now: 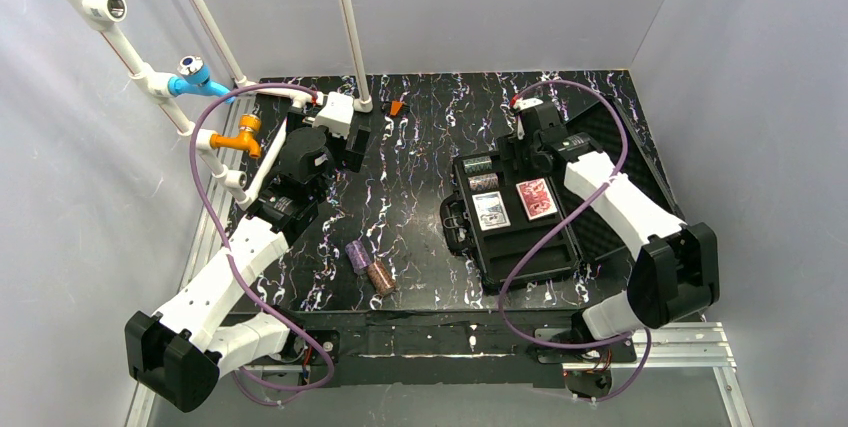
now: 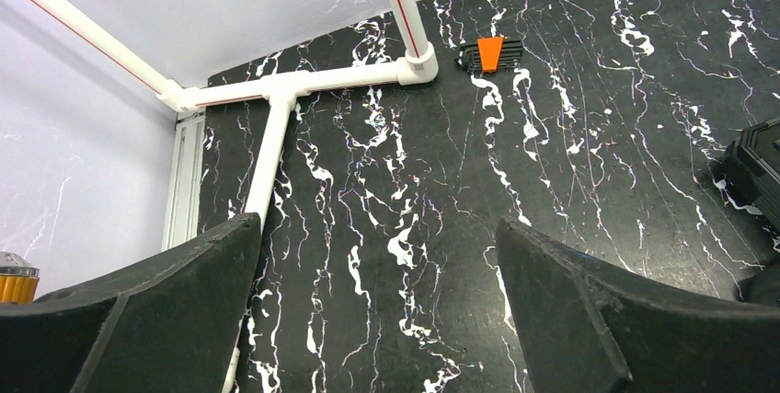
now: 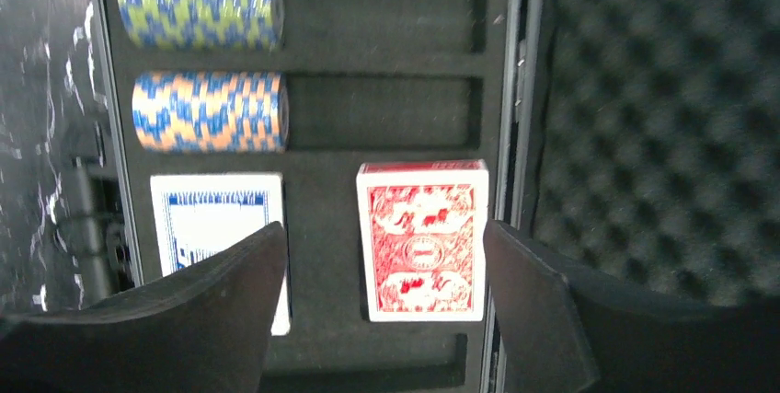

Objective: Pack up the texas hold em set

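— Right claw (image 3: 384,232), state?
— Released, fingers spread wide, nothing grasped or touched. Hanging over the open black case (image 3: 504,135).

— Directly beneath?
— Red deck (image 3: 423,241), seated in its foam pocket, between the two fingers. Blue-white deck (image 3: 216,213) beside it, under the left finger.

— Beyond the fingertips?
— Two chip stacks on their sides in the case slots: orange-blue stack (image 3: 210,110) nearer, green-blue stack (image 3: 198,4) farther. Egg-crate foam lid (image 3: 662,135) off to the right.

— Left claw (image 2: 377,223)?
— Likewise wide open and empty. Raised above the marbled table (image 2: 570,181), well apart from the case. White pipe frame (image 2: 276,135) and orange-and-black hex-key holder (image 2: 492,54) ahead of the fingertips.

— Outside the case?
— Purple stack (image 1: 356,255) and brown stack (image 1: 381,276), just beside each other on the table, between the two arms, well to the left of the right claw.

— Hidden or unclear?
— Lower part of the blue-white deck covered by the finger; printing illegible. Foam lid blurred. Only a corner of the case visible from the left wrist, cut off at the frame edge.
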